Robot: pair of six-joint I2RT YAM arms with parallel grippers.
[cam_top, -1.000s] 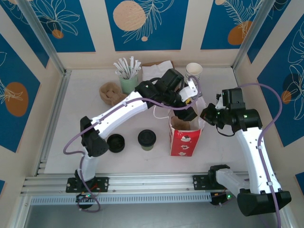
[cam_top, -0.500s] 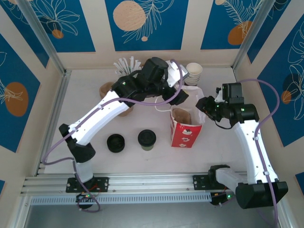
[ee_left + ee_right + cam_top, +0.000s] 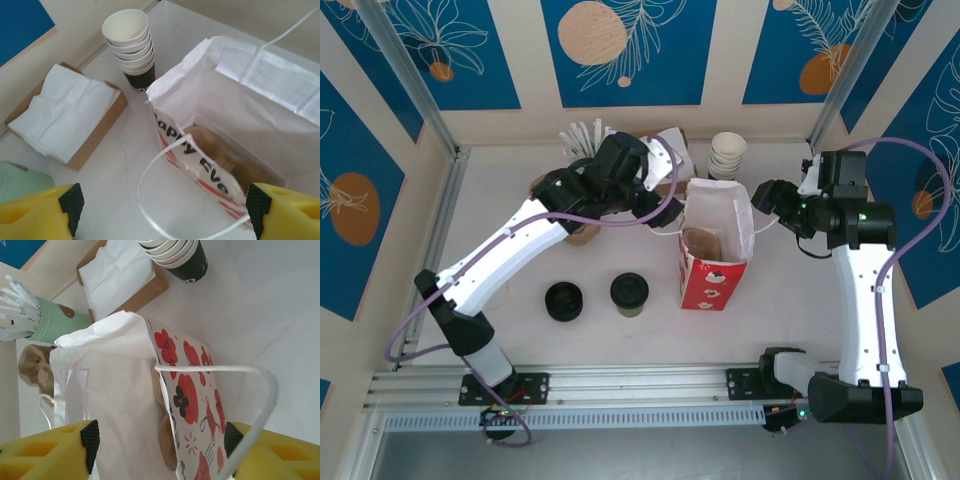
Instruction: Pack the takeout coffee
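Low stack of black lids (image 3: 564, 300): noted on the white table (image 3: 620, 345), left of centre.

Takeout coffee (image 3: 629, 293): stood upright just right of that stack and apart from it. It is recorded as a small paper cup with dark olive-green sides, capped by a round black lid. It is placed left of the red-and-white bag (image 3: 713, 270), outside it and not touching it.

Left gripper (image 3: 165, 204): held just left of the bag's open top, fingers spread wide, nothing grasped.

Brown contents are seen inside the bag.

Right gripper (image 3: 160, 441): fingers spread, nothing clasped. The bag's rim and a white handle are seen between them.
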